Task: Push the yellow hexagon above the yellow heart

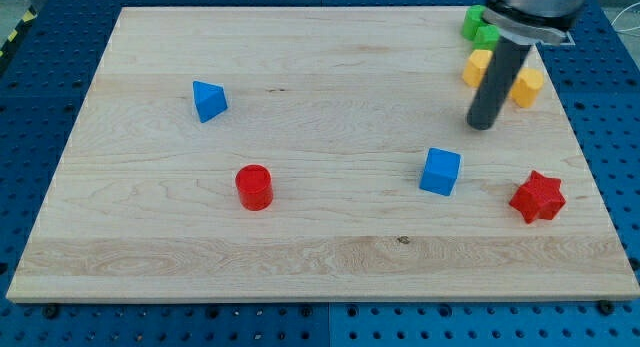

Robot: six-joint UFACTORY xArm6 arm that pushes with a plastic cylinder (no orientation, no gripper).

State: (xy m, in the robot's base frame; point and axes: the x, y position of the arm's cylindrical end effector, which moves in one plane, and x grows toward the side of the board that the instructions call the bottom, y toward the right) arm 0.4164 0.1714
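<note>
While nothing in the one camera view shows any fingers, since the arm ends in a plain dark rod, their state cannot be told. The pale wooden desk (pixel 300 252) lies on a blue perforated base (pixel 30 107).

Farthest left of the blocks, in the far half, sits a blue triangular block (pixel 209 100), alone and well apart from the others. To its right and nearer stands a red cylinder (pixel 254 187), upright, also alone. Well to the right of that, at about the same depth, a blue cube (pixel 441 172) rests with one corner turned toward the near edge.

In the far right corner, a cluster is gathered. Two green blocks (pixel 478 27) sit closest to the far edge, touching or almost touching each other; their shapes are partly hidden by the arm and cannot be made out. Just nearer than them is a yellow block (pixel 477 67), and to its right a second yellow block (pixel 528 85); the rod crosses between the two and hides part of each, so which is the hexagon and which the heart cannot be told. My tip (pixel 482 125) rests on the desk just nearer than the two yellow blocks, below the left one of them, and far of the blue cube, clear of it.

Farthest right, near the desk's right edge, lies a red star (pixel 537 197), to the right of the blue cube.
</note>
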